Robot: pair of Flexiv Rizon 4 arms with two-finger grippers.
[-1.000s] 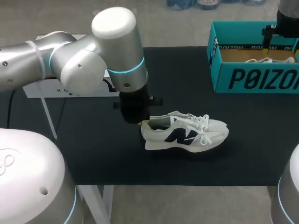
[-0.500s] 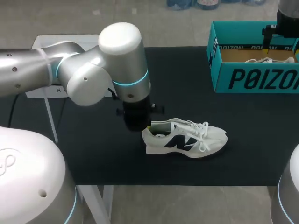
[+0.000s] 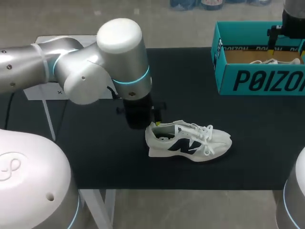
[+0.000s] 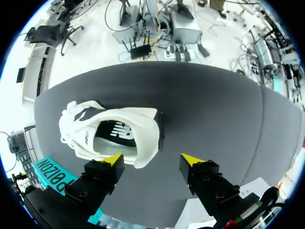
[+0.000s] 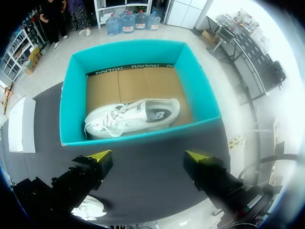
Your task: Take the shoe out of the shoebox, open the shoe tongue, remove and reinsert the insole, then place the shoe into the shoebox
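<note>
Left tool (image 3: 155, 124) at heel of shoe (image 3: 188, 142) on bench (image 3: 95, 157), opening unseen in head view; right tool (image 3: 272, 47) over box (image 3: 257, 78) | left wrist view: left tool spread, empty, heel below | right wrist view: right tool spread, empty, second shoe (image 5: 131, 114) inside box

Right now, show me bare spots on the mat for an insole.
Bare black mat lies between the white sneaker and the teal cardboard shoebox, and past the sneaker's toe, in front of the box. Crowded: the heel, under the left fingers; a second white sneaker lies in the box.
</note>
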